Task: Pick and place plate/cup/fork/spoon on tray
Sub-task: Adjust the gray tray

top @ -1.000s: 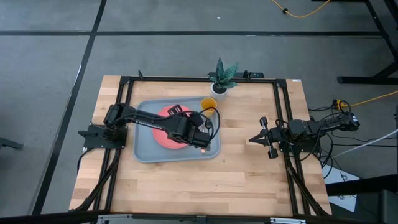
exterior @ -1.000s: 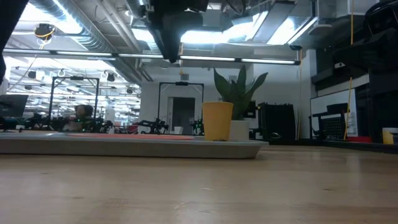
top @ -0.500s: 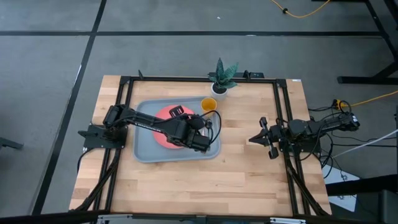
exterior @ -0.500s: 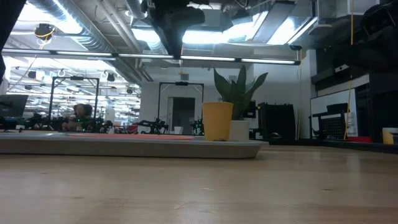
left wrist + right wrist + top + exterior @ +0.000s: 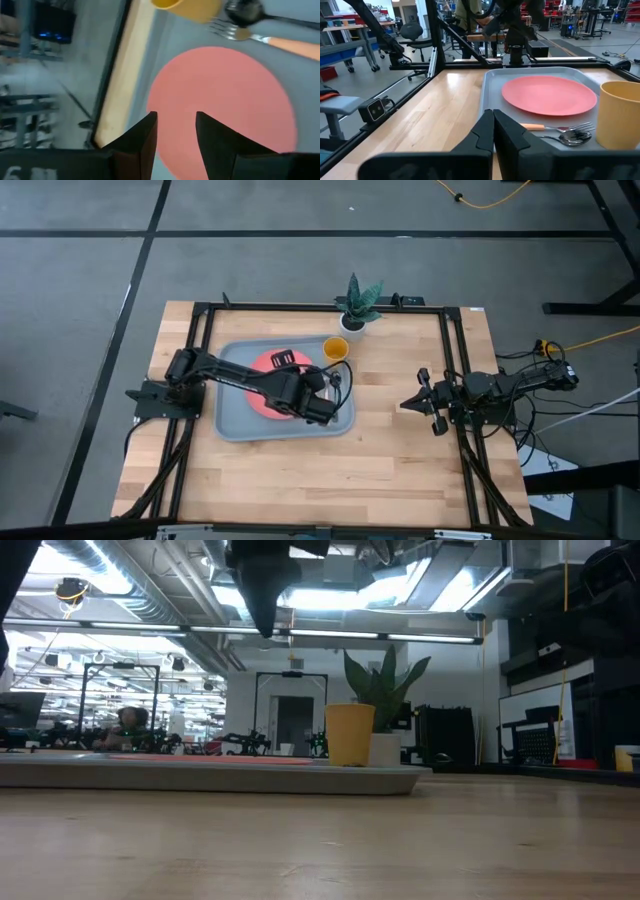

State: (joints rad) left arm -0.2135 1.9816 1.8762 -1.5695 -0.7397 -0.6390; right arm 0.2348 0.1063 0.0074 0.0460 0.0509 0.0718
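Note:
The grey-blue tray [image 5: 232, 420] lies left of the table's middle. On it rest the coral plate [image 5: 220, 100], the yellow cup [image 5: 336, 348] upright at its far right corner, and the fork [image 5: 272, 41] and the dark spoon [image 5: 247, 12] side by side between plate and cup. All four also show in the right wrist view: plate [image 5: 547, 95], cup [image 5: 620, 120], fork [image 5: 555, 127], spoon [image 5: 572, 136]. My left gripper [image 5: 175, 132] hangs open and empty above the plate, high over the tray in the low view [image 5: 262, 580]. My right gripper [image 5: 408, 405] is shut and empty to the right of the tray.
A white pot with a green plant [image 5: 357, 305] stands at the far edge just behind the cup. A black frame [image 5: 450, 360] runs around the table. Bare wood lies near and right of the tray.
My left gripper has shifted slightly toward the table's left above the tray. The things on the tray have kept still.

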